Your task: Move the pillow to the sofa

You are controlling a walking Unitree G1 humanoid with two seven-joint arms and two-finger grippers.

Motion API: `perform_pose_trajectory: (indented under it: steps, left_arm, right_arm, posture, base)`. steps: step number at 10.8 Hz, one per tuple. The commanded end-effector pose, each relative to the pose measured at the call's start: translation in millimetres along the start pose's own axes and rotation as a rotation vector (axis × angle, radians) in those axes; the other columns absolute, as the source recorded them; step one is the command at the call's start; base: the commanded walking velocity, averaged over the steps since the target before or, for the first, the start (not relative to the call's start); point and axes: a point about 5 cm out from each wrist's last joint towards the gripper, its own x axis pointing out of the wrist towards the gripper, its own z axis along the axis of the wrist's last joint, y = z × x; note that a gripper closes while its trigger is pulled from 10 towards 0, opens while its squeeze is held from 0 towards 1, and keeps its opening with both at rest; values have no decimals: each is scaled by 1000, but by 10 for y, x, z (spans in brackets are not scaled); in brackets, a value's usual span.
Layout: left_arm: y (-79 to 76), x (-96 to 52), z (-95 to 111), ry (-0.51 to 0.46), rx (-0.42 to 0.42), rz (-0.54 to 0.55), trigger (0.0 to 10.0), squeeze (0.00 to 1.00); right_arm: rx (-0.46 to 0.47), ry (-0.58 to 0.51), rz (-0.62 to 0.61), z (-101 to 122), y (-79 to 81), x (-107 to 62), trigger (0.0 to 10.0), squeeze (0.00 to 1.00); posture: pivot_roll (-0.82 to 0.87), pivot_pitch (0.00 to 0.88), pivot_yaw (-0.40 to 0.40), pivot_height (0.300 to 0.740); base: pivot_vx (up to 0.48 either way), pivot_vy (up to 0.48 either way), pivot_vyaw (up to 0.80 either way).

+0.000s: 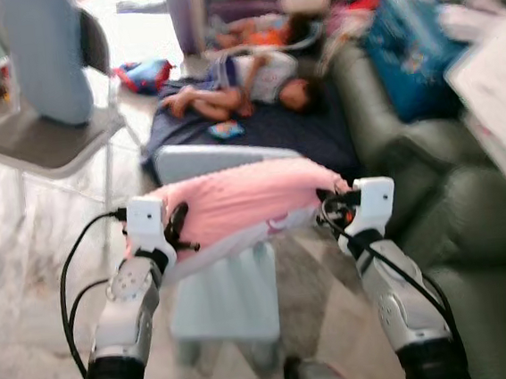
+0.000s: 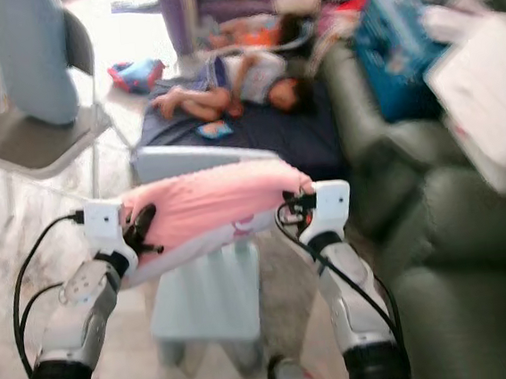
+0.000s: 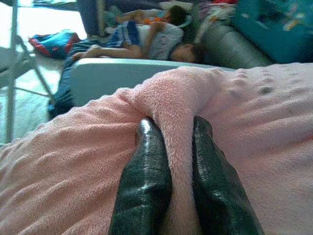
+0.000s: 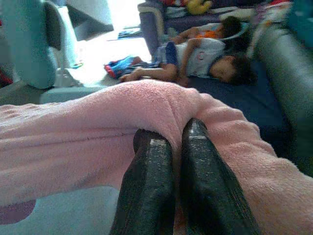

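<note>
the left gripper (image 3: 168,147) and right gripper (image 4: 171,147) are each pinching a fold of the pink pillow (image 1: 236,200), holding it up between them over a pale blue stool (image 1: 227,295). the pickup is looking done; the carry is what is left. the green sofa (image 1: 471,222) is sitting just to the right, and a person (image 1: 243,83) is lying on a dark mat (image 1: 301,131) ahead.
</note>
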Motion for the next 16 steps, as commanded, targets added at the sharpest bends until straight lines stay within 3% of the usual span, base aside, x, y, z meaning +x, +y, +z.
perform_pose_trajectory:
  steps: [1, 4, 11, 16]
  left_arm:
    - [71, -30, 30, -6, 3, 22, 10000, 0]
    - [68, -34, 28, -2, 5, 20, 10000, 0]
    - [84, 3, 61, -6, 2, 17, 10000, 0]
    - [79, 9, 47, -6, 17, 4, 10000, 0]
  right_arm:
    - [-4, -40, -69, 100, -141, -34, 10000, 0]
    - [-6, -36, -66, 100, -137, -34, 10000, 0]
    - [-15, -29, -70, 124, -154, 3, 10000, 0]
    - [-19, -19, -62, 106, -131, 11, 10000, 0]
  posture:
    - [-49, 0, -50, 740]
    - [-49, 0, -49, 740]
    - [-62, 0, -48, 740]
    - [-64, 0, -52, 740]
  base:
    - [-371, 0, 0]
    - [-366, 0, 0]
    - [0, 0, 0]
    - [0, 480, -640]
